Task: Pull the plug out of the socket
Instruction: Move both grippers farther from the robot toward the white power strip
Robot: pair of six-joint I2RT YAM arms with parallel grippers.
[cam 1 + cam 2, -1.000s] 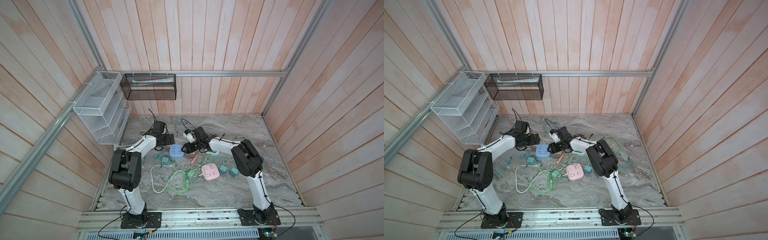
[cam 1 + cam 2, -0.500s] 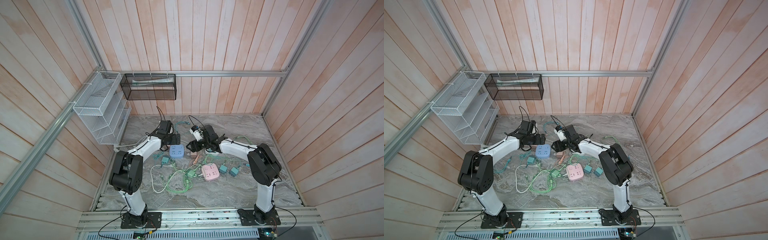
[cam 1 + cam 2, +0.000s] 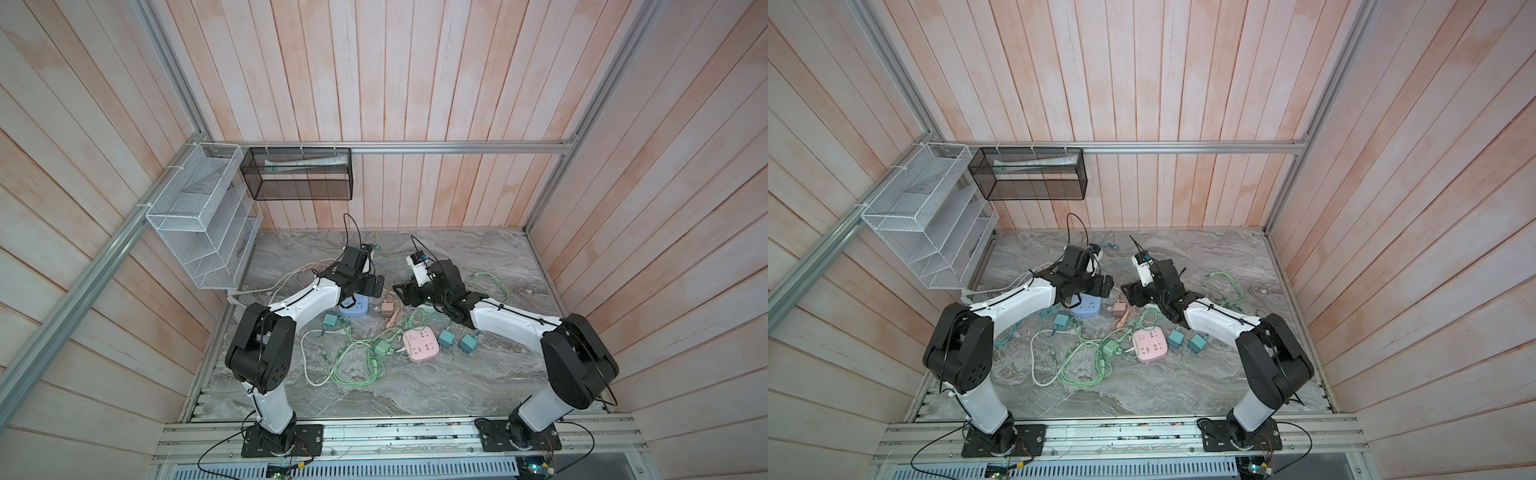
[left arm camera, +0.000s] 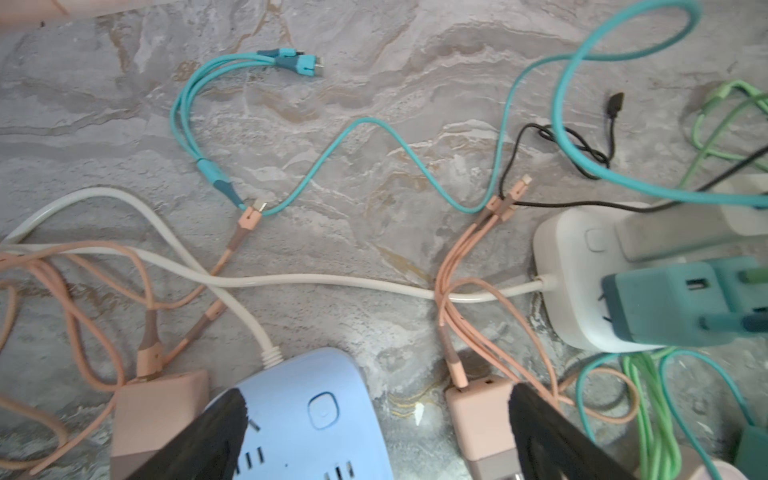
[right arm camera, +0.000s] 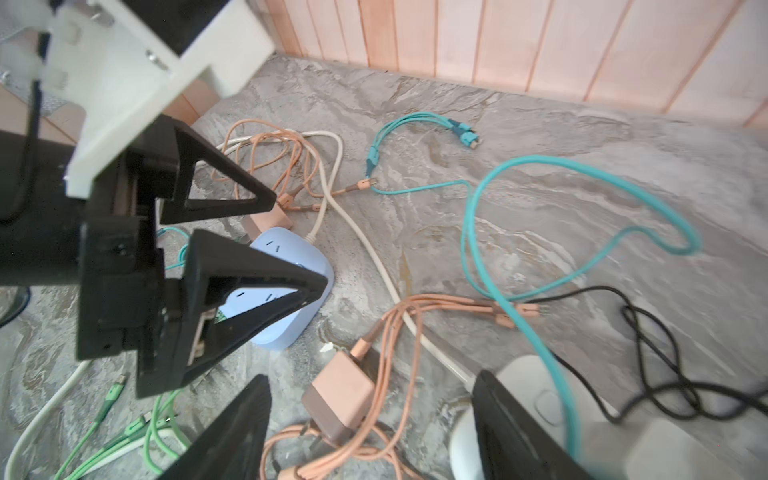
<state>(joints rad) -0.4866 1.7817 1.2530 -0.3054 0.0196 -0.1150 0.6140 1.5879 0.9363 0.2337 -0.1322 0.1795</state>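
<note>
free: table (image 3: pixel 415 395) near strip and far-right corner lay bare | blocked: centre held cable tangle (image 3: pixel 353 365), blue socket (image 3: pixel 353 309), peach plug (image 3: pixel 387 308), pink socket (image 3: pixel 420 344) | left gripper (image 3: pixel 376 287), right gripper (image 3: pixel 400 292) stood nearly tip-to-tip

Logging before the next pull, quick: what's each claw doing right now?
Left claw: open, holding nothing.
Right claw: open, holding nothing.

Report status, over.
Left tool open over blue socket. Right tool open, empty, over pink plug. Teal plug on white socket, seating unclear. Loose cables all around.
</note>
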